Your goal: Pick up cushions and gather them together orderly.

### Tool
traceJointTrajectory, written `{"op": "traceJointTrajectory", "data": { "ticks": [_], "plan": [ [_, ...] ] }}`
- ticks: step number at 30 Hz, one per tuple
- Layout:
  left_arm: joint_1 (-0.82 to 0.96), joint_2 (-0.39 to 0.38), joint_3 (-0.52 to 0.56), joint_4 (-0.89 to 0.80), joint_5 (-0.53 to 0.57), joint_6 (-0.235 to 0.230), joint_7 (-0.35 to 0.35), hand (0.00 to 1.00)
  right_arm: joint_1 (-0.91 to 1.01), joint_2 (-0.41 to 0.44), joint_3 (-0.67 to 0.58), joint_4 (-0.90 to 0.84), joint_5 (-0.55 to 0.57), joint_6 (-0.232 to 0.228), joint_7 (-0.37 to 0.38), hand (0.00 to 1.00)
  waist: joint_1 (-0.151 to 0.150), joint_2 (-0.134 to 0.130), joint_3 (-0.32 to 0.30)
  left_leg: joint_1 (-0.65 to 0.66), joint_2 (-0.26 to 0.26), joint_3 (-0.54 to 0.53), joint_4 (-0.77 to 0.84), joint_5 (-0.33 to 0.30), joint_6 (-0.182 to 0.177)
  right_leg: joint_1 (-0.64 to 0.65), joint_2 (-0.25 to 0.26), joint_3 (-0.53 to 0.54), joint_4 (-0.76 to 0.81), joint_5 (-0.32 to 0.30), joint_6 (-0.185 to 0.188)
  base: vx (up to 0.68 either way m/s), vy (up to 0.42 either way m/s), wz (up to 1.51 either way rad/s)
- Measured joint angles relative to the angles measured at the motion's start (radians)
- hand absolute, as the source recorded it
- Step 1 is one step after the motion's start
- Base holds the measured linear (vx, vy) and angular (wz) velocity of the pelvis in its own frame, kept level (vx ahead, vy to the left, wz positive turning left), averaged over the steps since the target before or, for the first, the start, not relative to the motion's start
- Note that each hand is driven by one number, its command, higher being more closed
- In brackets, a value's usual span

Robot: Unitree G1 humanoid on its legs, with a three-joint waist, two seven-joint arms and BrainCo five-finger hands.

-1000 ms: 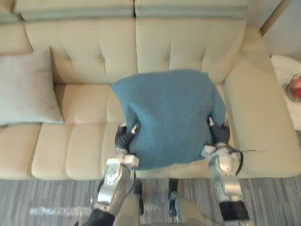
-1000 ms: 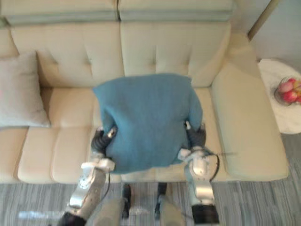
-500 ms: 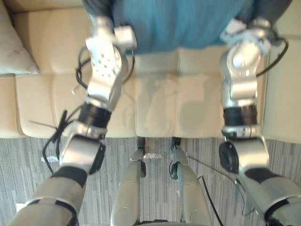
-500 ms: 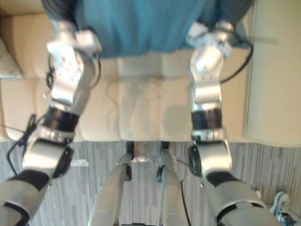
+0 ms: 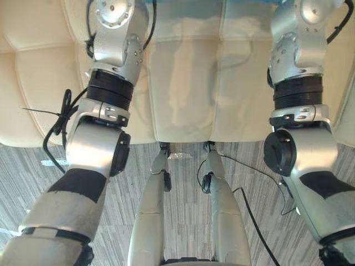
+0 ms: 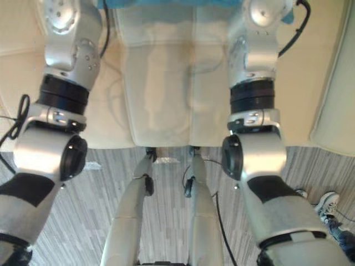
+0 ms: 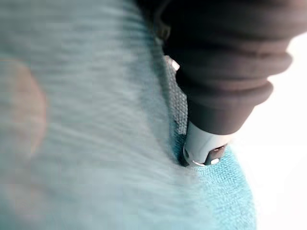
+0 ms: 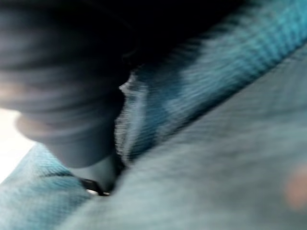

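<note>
Cushion [image 7: 86, 143] meets left hand [image 7: 220, 86] and right hand [image 8: 62, 105] in wrist views — grip unreadable.

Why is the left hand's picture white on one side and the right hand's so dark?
Left wrist view: glare whites out everything past the blue cushion. Right wrist view: the right hand's dark cover sits close to the camera.

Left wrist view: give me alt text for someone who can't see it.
A teal knitted cushion, seen from very close, is pressed against the left hand, whose dark ribbed cover lies along its edge. Beyond the cushion is a pale, bright background.
</note>
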Motion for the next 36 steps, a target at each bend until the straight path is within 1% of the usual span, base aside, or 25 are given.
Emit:
{"op": "traceJointTrajectory", "data": {
  "ticks": [2, 6, 7, 9, 10, 12, 14, 16, 18, 19, 20, 21, 22, 23, 24, 25, 26, 27, 28, 29, 31, 33, 34, 35, 36],
  "plan": [
    [0.010, -0.004, 0.004, 0.006, -0.016, 0.003, -0.017, 0.00, 0.009, -0.014, 0.002, 0.000, 0.036, 0.000, 0.026, 0.00, 0.002, -0.001, 0.001, -0.022, 0.011, 0.000, 0.019, -0.001, -0.001, -0.027, 0.006, -0.001, 0.031, 0.000, 0.000, -0.03, 0.031, -0.07],
    [0.087, -0.010, 0.041, 0.005, -0.045, 0.003, -0.049, 0.00, 0.071, -0.033, 0.005, -0.007, 0.065, -0.013, 0.066, 0.00, 0.002, -0.002, 0.006, -0.030, 0.024, 0.001, 0.046, -0.005, -0.006, -0.043, 0.014, -0.001, 0.075, -0.004, 0.002, -0.03, 0.031, -0.04],
    [0.133, -0.011, 0.057, -0.007, -0.053, 0.003, -0.060, 0.00, 0.132, -0.035, 0.002, -0.058, 0.066, -0.022, 0.081, 0.00, 0.002, -0.002, 0.006, -0.027, 0.027, 0.001, 0.047, -0.005, -0.006, -0.054, 0.014, 0.002, 0.106, -0.020, 0.009, -0.03, 0.026, 0.02],
    [0.181, -0.010, 0.081, -0.029, -0.073, 0.002, -0.075, 0.00, 0.196, -0.039, -0.005, -0.111, 0.072, -0.040, 0.101, 0.00, -0.001, -0.002, 0.007, -0.028, 0.028, 0.001, 0.049, -0.005, -0.006, -0.060, 0.012, 0.002, 0.134, -0.049, 0.006, -0.03, 0.018, 0.12],
    [0.200, -0.009, 0.083, -0.040, -0.076, 0.002, -0.076, 0.00, 0.216, -0.040, -0.008, -0.127, 0.073, -0.041, 0.106, 0.00, 0.000, -0.002, 0.007, -0.028, 0.029, 0.000, 0.052, -0.005, -0.006, -0.060, 0.012, 0.002, 0.141, -0.058, 0.002, -0.04, 0.002, 0.17],
    [0.275, -0.006, 0.104, -0.082, -0.090, 0.002, -0.082, 0.00, 0.287, -0.044, -0.029, -0.184, 0.074, -0.050, 0.124, 0.00, 0.006, -0.007, 0.009, -0.028, 0.038, -0.003, 0.088, -0.016, -0.017, -0.059, 0.014, 0.001, 0.186, -0.102, -0.011, -0.04, -0.017, 0.09],
    [0.366, 0.009, 0.131, -0.143, -0.091, 0.002, -0.102, 0.00, 0.400, -0.060, -0.086, -0.277, 0.074, -0.075, 0.151, 0.00, 0.009, -0.007, 0.009, -0.022, 0.053, -0.010, 0.137, -0.036, -0.019, -0.053, 0.021, -0.011, 0.249, -0.145, -0.018, -0.03, -0.038, 0.06],
    [0.417, 0.017, 0.141, -0.191, -0.090, 0.000, -0.107, 0.00, 0.482, -0.084, -0.144, -0.321, 0.074, -0.091, 0.158, 0.00, 0.014, -0.008, 0.010, -0.008, 0.058, -0.022, 0.156, -0.049, -0.022, -0.043, 0.021, -0.021, 0.287, -0.170, -0.021, -0.02, -0.041, 0.11],
    [0.517, 0.035, 0.149, -0.272, -0.088, -0.006, -0.120, 0.00, 0.629, -0.115, -0.227, -0.363, 0.085, -0.119, 0.180, 0.00, 0.019, -0.012, 0.011, 0.033, 0.060, -0.032, 0.174, -0.066, -0.018, -0.007, 0.019, -0.030, 0.339, -0.212, -0.020, 0.00, -0.043, 0.16],
    [0.548, 0.040, 0.152, -0.291, -0.085, -0.007, -0.121, 0.00, 0.665, -0.116, -0.241, -0.369, 0.090, -0.124, 0.187, 0.00, 0.019, -0.015, 0.012, 0.051, 0.060, -0.032, 0.175, -0.068, -0.020, 0.006, 0.017, -0.032, 0.351, -0.220, -0.023, 0.02, -0.039, 0.10],
    [0.614, 0.040, 0.157, -0.333, -0.081, -0.010, -0.127, 0.00, 0.742, -0.117, -0.256, -0.395, 0.104, -0.129, 0.199, 0.00, 0.019, -0.017, 0.013, 0.085, 0.059, -0.035, 0.179, -0.075, -0.025, 0.035, 0.015, -0.035, 0.369, -0.239, -0.023, 0.03, -0.040, 0.09],
    [0.668, 0.036, 0.155, -0.366, -0.076, -0.017, -0.139, 0.00, 0.806, -0.116, -0.258, -0.419, 0.104, -0.136, 0.215, 0.00, 0.020, -0.018, 0.013, 0.111, 0.059, -0.038, 0.184, -0.086, -0.021, 0.057, 0.013, -0.038, 0.385, -0.256, -0.020, 0.06, -0.047, 0.15],
    [0.753, 0.018, 0.146, -0.408, -0.066, -0.024, -0.148, 0.00, 0.915, -0.105, -0.258, -0.451, 0.103, -0.144, 0.239, 0.00, 0.022, -0.018, 0.013, 0.151, 0.057, -0.048, 0.190, -0.099, -0.023, 0.093, 0.007, -0.046, 0.410, -0.281, -0.021, 0.07, -0.036, 0.19],
    [0.793, 0.003, 0.142, -0.424, -0.057, -0.025, -0.155, 0.00, 0.960, -0.095, -0.258, -0.468, 0.103, -0.146, 0.252, 0.00, 0.023, -0.018, 0.013, 0.172, 0.054, -0.054, 0.191, -0.103, -0.028, 0.113, 0.003, -0.052, 0.423, -0.295, -0.023, 0.10, -0.034, 0.36],
    [0.915, -0.045, 0.114, -0.464, -0.035, -0.025, -0.177, 0.00, 1.101, -0.053, -0.255, -0.500, 0.100, -0.148, 0.289, 0.00, 0.029, -0.021, 0.012, 0.239, 0.049, -0.066, 0.191, -0.116, -0.036, 0.176, -0.007, -0.069, 0.452, -0.328, -0.029, 0.13, -0.041, 0.35],
    [0.973, -0.068, 0.106, -0.481, -0.028, -0.025, -0.188, 0.00, 1.157, -0.030, -0.250, -0.512, 0.100, -0.148, 0.302, 0.00, 0.032, -0.022, 0.010, 0.267, 0.048, -0.072, 0.192, -0.123, -0.038, 0.204, -0.010, -0.075, 0.462, -0.342, -0.029, 0.14, -0.046, 0.42],
    [1.084, -0.112, 0.091, -0.512, -0.010, -0.024, -0.202, 0.00, 1.254, 0.018, -0.225, -0.523, 0.097, -0.148, 0.320, 0.00, 0.033, -0.028, 0.004, 0.316, 0.044, -0.081, 0.199, -0.138, -0.040, 0.253, -0.017, -0.085, 0.484, -0.372, -0.031, 0.15, -0.053, 0.26],
    [1.132, -0.131, 0.083, -0.519, 0.001, -0.023, -0.216, 0.00, 1.293, 0.038, -0.216, -0.523, 0.088, -0.147, 0.336, 0.00, 0.033, -0.030, -0.003, 0.334, 0.043, -0.084, 0.206, -0.149, -0.042, 0.271, -0.020, -0.089, 0.495, -0.387, -0.031, 0.15, -0.047, 0.26],
    [1.226, -0.161, 0.067, -0.520, 0.032, -0.019, -0.240, 0.00, 1.365, 0.077, -0.193, -0.522, 0.056, -0.144, 0.359, 0.00, 0.042, -0.036, -0.015, 0.373, 0.040, -0.086, 0.215, -0.169, -0.042, 0.309, -0.026, -0.096, 0.515, -0.415, -0.030, 0.17, -0.054, 0.19],
    [1.303, -0.181, 0.058, -0.514, 0.059, -0.011, -0.267, 0.00, 1.426, 0.115, -0.171, -0.520, 0.025, -0.142, 0.387, 0.00, 0.045, -0.041, -0.023, 0.414, 0.038, -0.087, 0.217, -0.181, -0.040, 0.348, -0.030, -0.099, 0.526, -0.435, -0.027, 0.15, -0.050, 0.20],
    [1.395, -0.199, 0.057, -0.477, 0.092, 0.005, -0.304, 0.00, 1.509, 0.167, -0.129, -0.498, -0.005, -0.134, 0.426, 0.00, 0.049, -0.045, -0.051, 0.466, 0.037, -0.086, 0.214, -0.195, -0.037, 0.404, -0.034, -0.109, 0.528, -0.458, -0.022, 0.12, -0.037, 0.16],
    [1.481, -0.209, 0.059, -0.406, 0.122, 0.023, -0.337, 0.00, 1.583, 0.220, -0.075, -0.429, -0.017, -0.117, 0.466, 0.00, 0.048, -0.045, -0.096, 0.536, 0.037, -0.084, 0.202, -0.208, -0.034, 0.475, -0.034, -0.116, 0.515, -0.474, -0.015, 0.14, -0.017, 0.10],
    [1.524, -0.210, 0.058, -0.359, 0.146, 0.031, -0.350, 0.00, 1.619, 0.243, -0.050, -0.379, -0.017, -0.105, 0.490, 0.00, 0.048, -0.045, -0.132, 0.573, 0.037, -0.081, 0.186, -0.214, -0.033, 0.510, -0.034, -0.118, 0.503, -0.480, -0.012, 0.14, -0.002, 0.04],
    [1.541, -0.212, 0.059, -0.340, 0.159, 0.035, -0.357, 0.00, 1.631, 0.251, -0.040, -0.354, -0.017, -0.104, 0.500, 0.00, 0.048, -0.046, -0.143, 0.592, 0.037, -0.080, 0.180, -0.215, -0.032, 0.529, -0.034, -0.119, 0.495, -0.482, -0.010, 0.15, 0.005, 0.00],
    [1.574, -0.217, 0.062, -0.286, 0.196, 0.042, -0.365, 0.00, 1.656, 0.266, -0.018, -0.286, -0.017, -0.096, 0.526, 0.00, 0.049, -0.044, -0.168, 0.639, 0.037, -0.075, 0.162, -0.218, -0.032, 0.573, -0.033, -0.120, 0.475, -0.483, -0.008, 0.08, 0.012, -0.02]
  ]
}}
